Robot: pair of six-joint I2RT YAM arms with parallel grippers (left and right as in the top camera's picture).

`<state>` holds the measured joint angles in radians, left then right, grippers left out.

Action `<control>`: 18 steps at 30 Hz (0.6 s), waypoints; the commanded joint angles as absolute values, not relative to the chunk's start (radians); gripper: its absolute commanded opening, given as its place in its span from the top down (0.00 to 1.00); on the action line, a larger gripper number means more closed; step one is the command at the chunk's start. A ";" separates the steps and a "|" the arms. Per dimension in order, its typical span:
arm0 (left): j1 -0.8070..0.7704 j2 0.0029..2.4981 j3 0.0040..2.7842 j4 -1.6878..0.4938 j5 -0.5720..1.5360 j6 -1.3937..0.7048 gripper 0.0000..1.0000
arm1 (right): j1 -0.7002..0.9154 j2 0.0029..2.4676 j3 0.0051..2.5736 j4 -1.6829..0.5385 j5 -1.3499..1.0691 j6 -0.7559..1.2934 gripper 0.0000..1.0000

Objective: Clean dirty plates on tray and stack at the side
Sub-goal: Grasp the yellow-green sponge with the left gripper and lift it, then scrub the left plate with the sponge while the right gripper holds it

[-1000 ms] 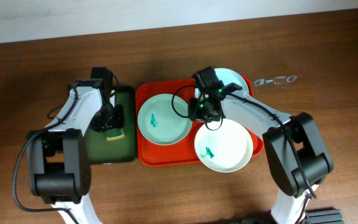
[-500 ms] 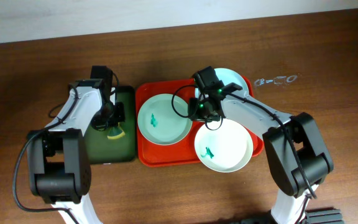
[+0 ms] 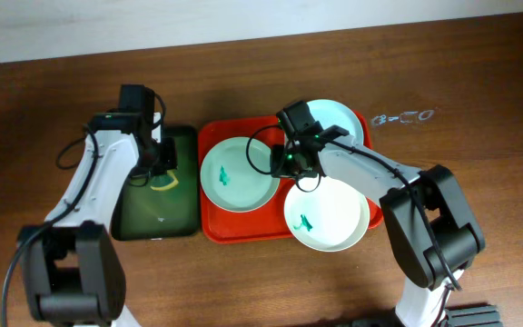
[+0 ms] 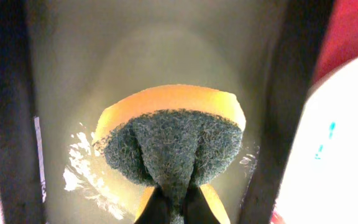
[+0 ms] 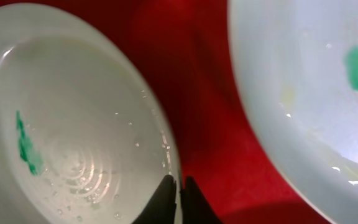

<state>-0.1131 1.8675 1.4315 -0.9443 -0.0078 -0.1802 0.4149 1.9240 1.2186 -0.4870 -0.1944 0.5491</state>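
Three white plates are seen lying on the red tray point(image 3: 234, 229): the left-hand plate point(image 3: 234, 177), a far plate point(image 3: 343, 120) and a near plate point(image 3: 330, 218). The left-hand and near ones are each marked with a teal smear, and none is yet stacked at the side. The right rim of the left-hand plate is now pinched by the right claw point(image 5: 180, 188), whose jaws are closed on it. The sponge point(image 4: 173, 134), which lay flat in the dark green tray point(image 3: 143, 216) a second ago, is now gripped and folded by the left claw point(image 4: 178, 208) and appears lifted over that tray's wet floor. From this it is judged that one plate is steadied and the scrubbing tool secured, so wiping can be begun; no plate looks cleaned. Everything is carried on a brown wooden bench point(image 3: 479, 82), on which a faint pale marking point(image 3: 405, 116) is seen beside the tray, and a pale wall point(image 3: 243, 16) is seen along the far edge.
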 commanded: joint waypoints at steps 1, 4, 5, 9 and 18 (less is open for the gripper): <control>-0.115 1.803 1.441 -0.955 0.002 -0.167 1.00 | 0.425 1.938 1.211 -0.503 -0.198 0.564 0.96; -0.115 1.800 1.441 -0.954 0.003 -0.163 1.00 | 0.425 1.938 1.211 -0.562 -0.214 0.567 0.96; -0.116 1.800 1.441 -0.954 0.003 -0.163 1.00 | 0.425 1.938 1.211 -0.570 -0.226 0.567 0.96; -0.115 1.800 1.487 -0.973 -0.030 -0.162 1.00 | 0.425 1.908 1.212 -0.588 -0.262 0.567 0.96; -0.263 1.809 1.627 -1.044 0.034 -0.118 1.00 | 0.424 1.899 1.212 -0.609 -0.261 0.554 0.81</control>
<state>-0.1909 1.8320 1.6085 -1.0454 -0.0063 -0.1455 0.4152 1.9217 1.2171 -0.6060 -0.2565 0.5632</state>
